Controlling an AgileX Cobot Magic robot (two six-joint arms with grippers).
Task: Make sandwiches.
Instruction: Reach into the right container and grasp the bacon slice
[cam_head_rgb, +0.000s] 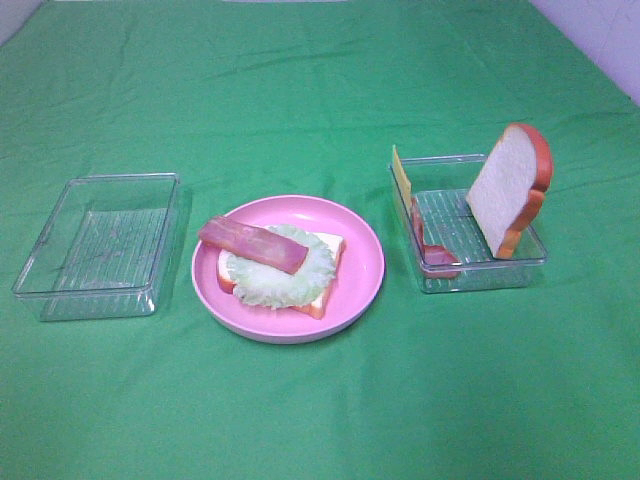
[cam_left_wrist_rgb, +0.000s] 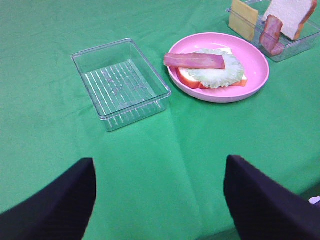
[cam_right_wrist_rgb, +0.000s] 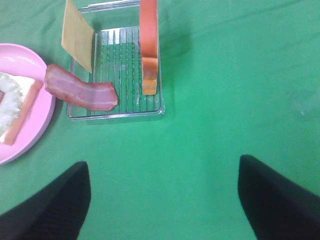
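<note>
Left fingers (cam_left_wrist_rgb: 55, 205) stand wide apart, holding nothing; right fingers (cam_right_wrist_rgb: 50, 205) likewise. The part-built sandwich (cam_head_rgb: 283, 268) of bread, lettuce and bacon lies on the pink plate (cam_head_rgb: 368, 262), mid-counter (cam_head_rgb: 300, 80). The right tray (cam_head_rgb: 480, 278) holds an upright bread slice (cam_head_rgb: 505, 190), a cheese square (cam_head_rgb: 402, 175) and a bacon strip (cam_head_rgb: 432, 250).

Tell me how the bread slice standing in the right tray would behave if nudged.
The bread slice stands on edge in the tray, so a nudge would probably tip it. It keeps its shape while upright, so it is likely stiff, not floppy.
</note>
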